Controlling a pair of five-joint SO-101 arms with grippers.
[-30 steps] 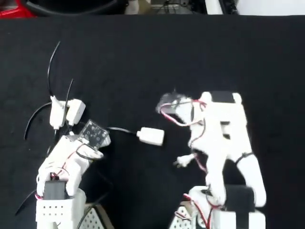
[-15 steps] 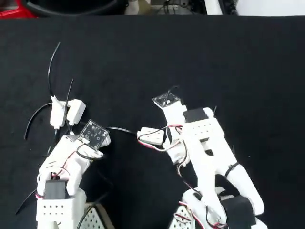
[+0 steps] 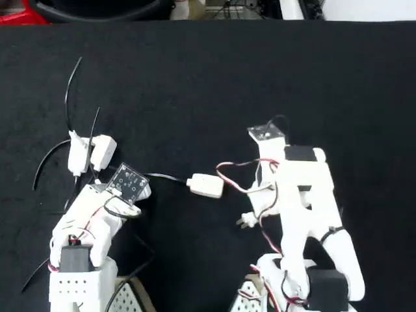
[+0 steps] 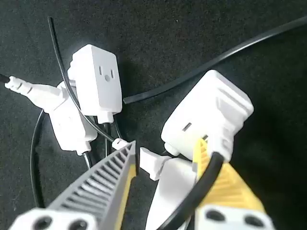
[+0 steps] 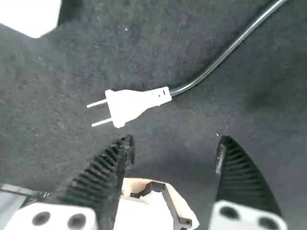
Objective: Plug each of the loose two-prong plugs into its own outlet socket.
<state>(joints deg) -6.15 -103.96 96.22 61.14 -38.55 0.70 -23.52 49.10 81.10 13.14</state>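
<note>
Two-prong plug [image 3: 247, 221] lies at lower centre of the high view, beside the right arm and near a white outlet block [image 3: 207, 185].

Left wrist view: the left gripper [image 4: 164, 146] sits at the bottom, and I cannot tell its grip. A square socket [image 4: 98, 84] is at upper left, a larger socket [image 4: 206, 112] at right.

Right wrist view: the right gripper [image 5: 175, 143] gapes empty below the plug.

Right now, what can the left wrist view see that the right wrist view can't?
Left wrist view, not the right: white outlet sockets bunched together, one with its slots facing the camera. Right wrist view, not the left: a loose two-prong plug lying flat ahead of the open right tool. Both: the black table, a black cord, and an open tool, each view its own.
</note>
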